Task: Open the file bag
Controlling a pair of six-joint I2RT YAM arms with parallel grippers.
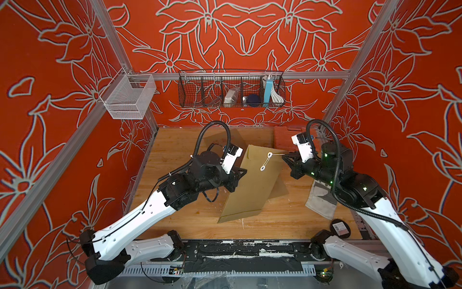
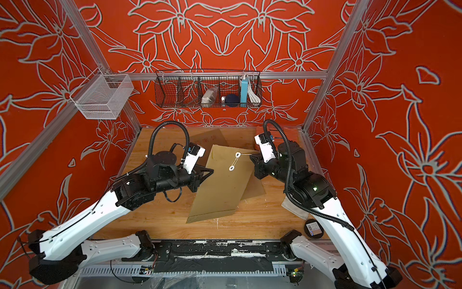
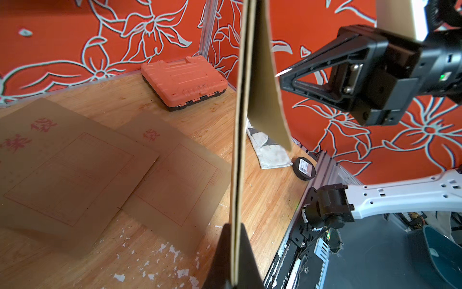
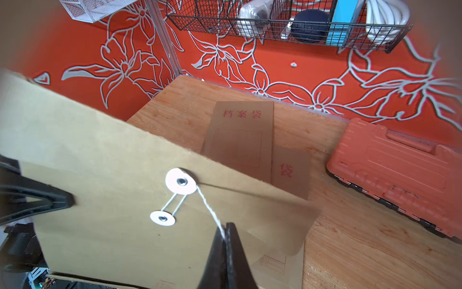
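The file bag (image 1: 252,185) is a brown paper envelope, held tilted up off the wooden table; it shows in both top views (image 2: 220,185). My left gripper (image 1: 241,172) is shut on its left edge, and the left wrist view shows that edge (image 3: 237,150) pinched between the jaws (image 3: 233,225). Two white button discs (image 4: 181,181) (image 4: 162,218) sit on the flap side, still joined by two strands. A white string (image 4: 210,207) runs from the upper disc into my right gripper (image 4: 226,226), which is shut on it just right of the bag (image 1: 285,156).
Two more brown file bags (image 4: 240,135) (image 3: 180,180) lie flat on the table behind. An orange tool case (image 4: 395,162) sits at the back right. A grey cloth (image 1: 321,200) and a black round puck (image 1: 340,228) lie under the right arm. A black wire basket (image 1: 231,88) and a white mesh basket (image 1: 127,96) hang on the frame.
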